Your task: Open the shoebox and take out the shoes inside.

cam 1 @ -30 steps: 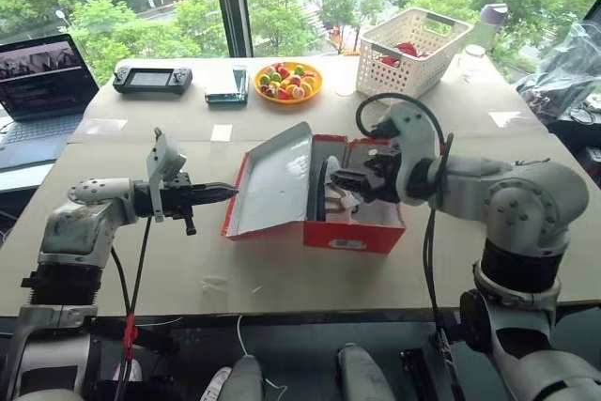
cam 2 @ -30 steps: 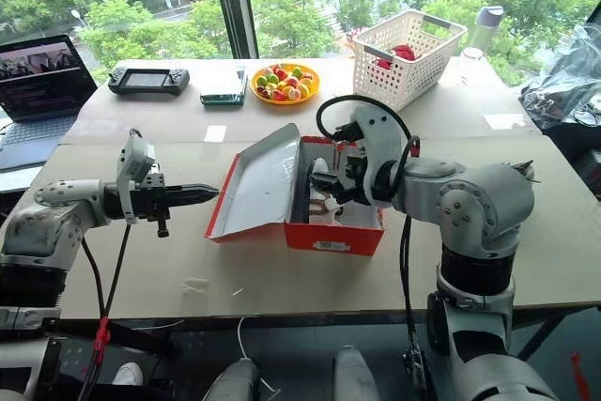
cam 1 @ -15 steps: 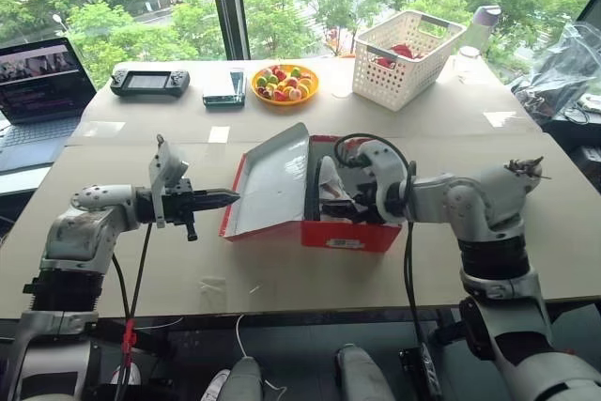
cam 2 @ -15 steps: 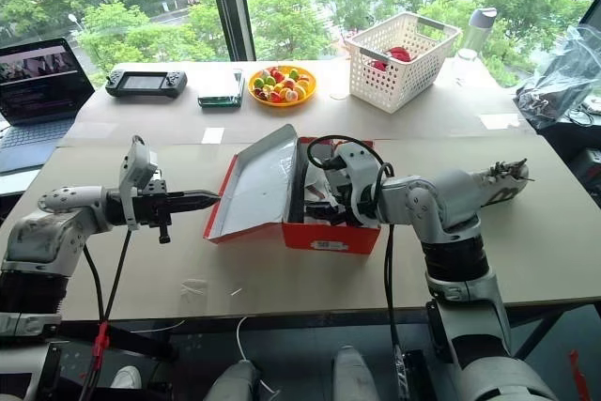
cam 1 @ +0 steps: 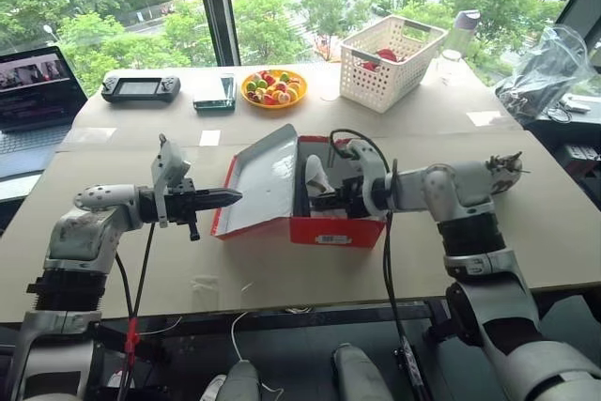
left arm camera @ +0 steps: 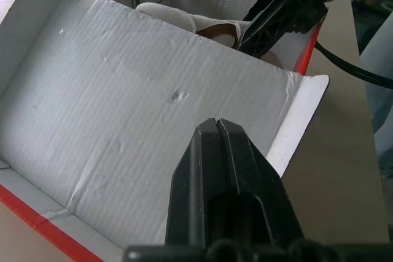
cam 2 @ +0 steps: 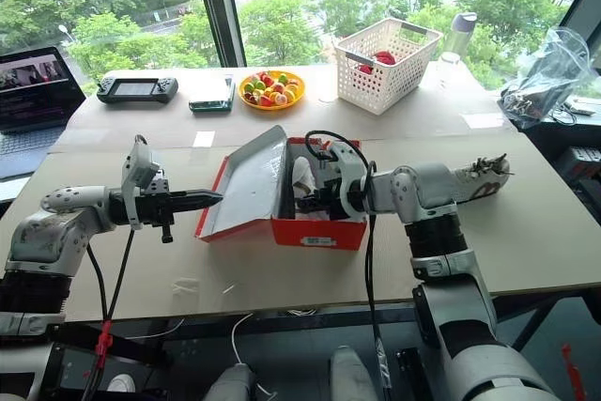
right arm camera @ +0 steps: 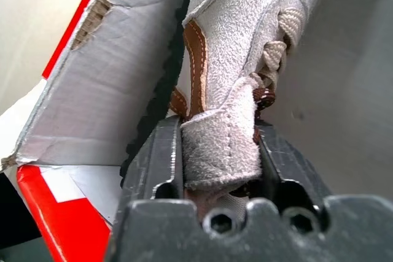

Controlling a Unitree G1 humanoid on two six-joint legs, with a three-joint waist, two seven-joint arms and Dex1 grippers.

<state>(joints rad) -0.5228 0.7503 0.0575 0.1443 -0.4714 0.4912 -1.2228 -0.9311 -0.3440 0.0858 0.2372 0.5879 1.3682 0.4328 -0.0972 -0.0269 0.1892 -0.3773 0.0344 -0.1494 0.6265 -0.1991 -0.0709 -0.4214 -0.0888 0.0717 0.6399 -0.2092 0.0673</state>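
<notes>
The right pincer (right arm camera: pixel 219 173) has sunk into the shoebox (cam 1: pixel 324 229) and clamped onto a shoe's (right arm camera: pixel 236 84) tongue. The left pincer (cam 1: pixel 228 197) – clenched, empty – hovers over the open lid.

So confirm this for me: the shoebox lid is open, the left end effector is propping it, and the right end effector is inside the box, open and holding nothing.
Two parts are wrong. The right end effector is not empty: the right wrist view shows its fingers closed on a shoe inside the shoebox. The shut left end effector is not propping the lid but is held above it. The rest stands: the lid is open.
</notes>
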